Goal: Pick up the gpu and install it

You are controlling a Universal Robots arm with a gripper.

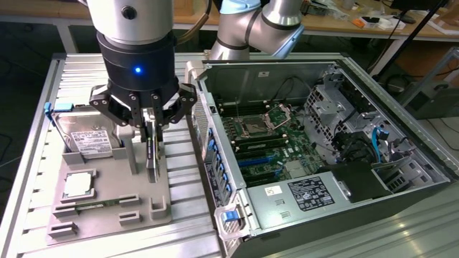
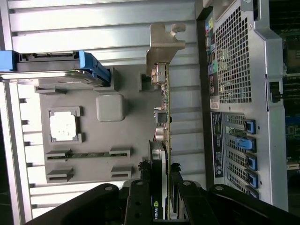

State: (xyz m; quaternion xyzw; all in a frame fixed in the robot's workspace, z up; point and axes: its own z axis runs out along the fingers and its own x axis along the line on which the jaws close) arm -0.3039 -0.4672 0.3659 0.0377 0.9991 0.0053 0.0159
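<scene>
Pinching gpu (image 1: 152, 164) opposite its bracket (image 2: 164, 44)

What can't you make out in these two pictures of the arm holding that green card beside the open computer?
- The gpu, fan side: both views see the card edge-on.
- The gripped end of the card: in the wrist view, the jaws cover it.
- The hard drive, label text: too small to read in the exterior view.
- The motherboard, slots: too small in the exterior view to tell which is free.
</scene>
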